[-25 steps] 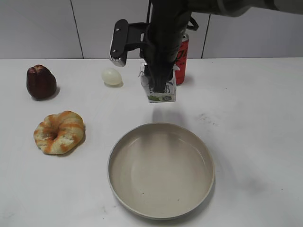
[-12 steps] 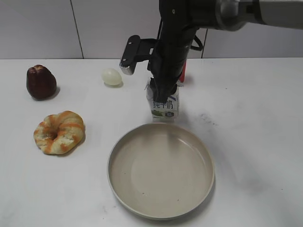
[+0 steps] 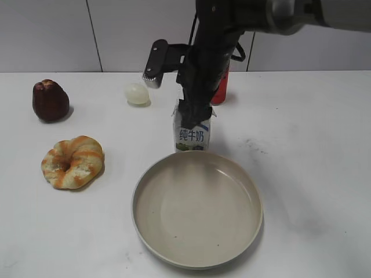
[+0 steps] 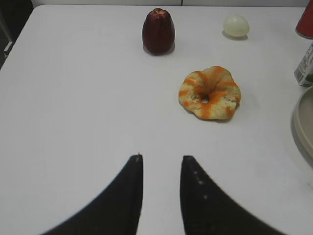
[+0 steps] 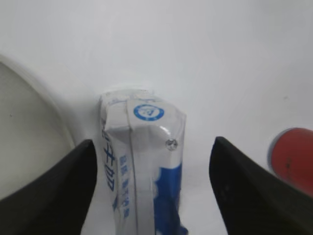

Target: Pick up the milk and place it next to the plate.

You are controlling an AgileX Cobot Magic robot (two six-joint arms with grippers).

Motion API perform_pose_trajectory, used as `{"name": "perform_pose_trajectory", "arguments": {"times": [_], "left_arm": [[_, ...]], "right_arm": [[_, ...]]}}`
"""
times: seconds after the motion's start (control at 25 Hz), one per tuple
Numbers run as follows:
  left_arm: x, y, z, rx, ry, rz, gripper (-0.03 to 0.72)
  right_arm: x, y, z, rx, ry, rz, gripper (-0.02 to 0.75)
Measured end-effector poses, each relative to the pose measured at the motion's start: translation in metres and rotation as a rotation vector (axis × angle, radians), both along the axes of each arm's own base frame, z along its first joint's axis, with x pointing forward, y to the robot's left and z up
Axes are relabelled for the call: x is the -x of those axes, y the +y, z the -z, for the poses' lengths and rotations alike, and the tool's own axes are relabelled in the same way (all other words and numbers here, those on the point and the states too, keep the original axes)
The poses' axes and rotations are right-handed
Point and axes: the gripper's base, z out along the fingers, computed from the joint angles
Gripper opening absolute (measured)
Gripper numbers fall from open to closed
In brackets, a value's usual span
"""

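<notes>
The small white gable-top milk carton with blue characters stands upright on the white desk, just beside the far rim of the large round beige plate; the right tool straddles it, fingers spread wide, clear of its sides; the left tool hovers slightly parted, holding nothing, near the orange-striped bread ring.
</notes>
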Motion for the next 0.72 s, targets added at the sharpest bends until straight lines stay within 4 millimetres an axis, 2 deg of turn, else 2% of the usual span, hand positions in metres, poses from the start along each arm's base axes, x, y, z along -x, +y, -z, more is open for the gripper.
{"name": "perform_pose_trajectory", "arguments": {"times": [0.12, 0.24, 0.36, 0.48, 0.72], "left_arm": [[0.0, 0.0, 0.0, 0.0, 0.0, 0.0, 0.209], [0.0, 0.0, 0.0, 0.0, 0.0, 0.0, 0.209], [0.0, 0.0, 0.0, 0.0, 0.0, 0.0, 0.209], [0.0, 0.0, 0.0, 0.0, 0.0, 0.0, 0.209], [0.0, 0.0, 0.0, 0.0, 0.0, 0.0, 0.209]], "right_arm": [[0.005, 0.0, -0.029, -0.064, -0.035, 0.009, 0.554], [0.01, -0.005, -0.068, -0.127, -0.114, 0.02, 0.557], [0.007, -0.02, -0.103, -0.225, -0.169, 0.144, 0.559], [-0.007, -0.053, -0.115, -0.286, -0.146, 0.349, 0.56], [-0.036, -0.145, -0.11, -0.247, -0.037, 0.803, 0.56]]}}
